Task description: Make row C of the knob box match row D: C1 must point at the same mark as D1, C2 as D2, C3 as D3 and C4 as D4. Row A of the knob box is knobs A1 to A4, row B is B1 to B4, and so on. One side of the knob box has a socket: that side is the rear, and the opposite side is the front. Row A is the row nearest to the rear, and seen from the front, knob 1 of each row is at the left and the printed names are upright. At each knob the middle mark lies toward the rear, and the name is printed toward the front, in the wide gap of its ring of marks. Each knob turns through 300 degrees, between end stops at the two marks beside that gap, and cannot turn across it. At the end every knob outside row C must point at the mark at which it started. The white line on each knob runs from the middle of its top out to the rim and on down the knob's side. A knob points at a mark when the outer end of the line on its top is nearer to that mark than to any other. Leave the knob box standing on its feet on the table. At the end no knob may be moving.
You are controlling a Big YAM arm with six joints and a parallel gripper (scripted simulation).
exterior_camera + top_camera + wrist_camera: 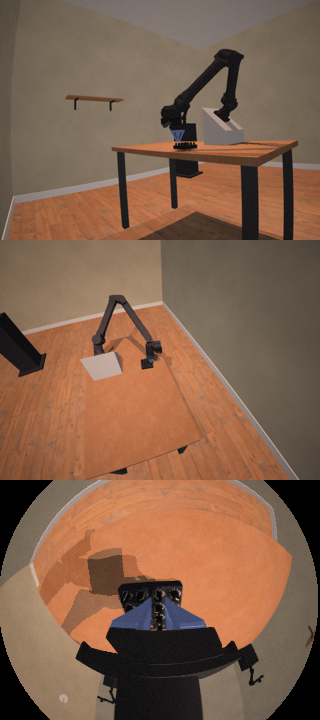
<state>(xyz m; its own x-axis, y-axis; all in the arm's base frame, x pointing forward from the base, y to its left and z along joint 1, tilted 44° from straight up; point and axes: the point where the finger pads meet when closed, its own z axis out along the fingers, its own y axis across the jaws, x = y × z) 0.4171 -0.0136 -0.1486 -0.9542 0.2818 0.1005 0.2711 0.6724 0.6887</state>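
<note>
The black knob box [146, 365] [185, 146] [150, 585] stands on the table. In the wrist view its far row of knobs shows, and a column of knobs shows through the gap between the fingers. My gripper [151, 361] [178, 141] [158, 601] points down, its blue fingers slightly apart, with tips at or just above the knob tops at one side of the box. I see nothing held, but cannot tell whether a knob top stands between the tips. The fingers hide other knobs. Printed names, marks and most white lines are too small to read.
A pale grey sloped block [103, 367] [217, 134] stands on the table [134, 415] [152, 150] under the arm's base, some way from the knob box. A black pedestal [19, 351] stands on the floor. A wall shelf [94, 98] hangs well away from the arm.
</note>
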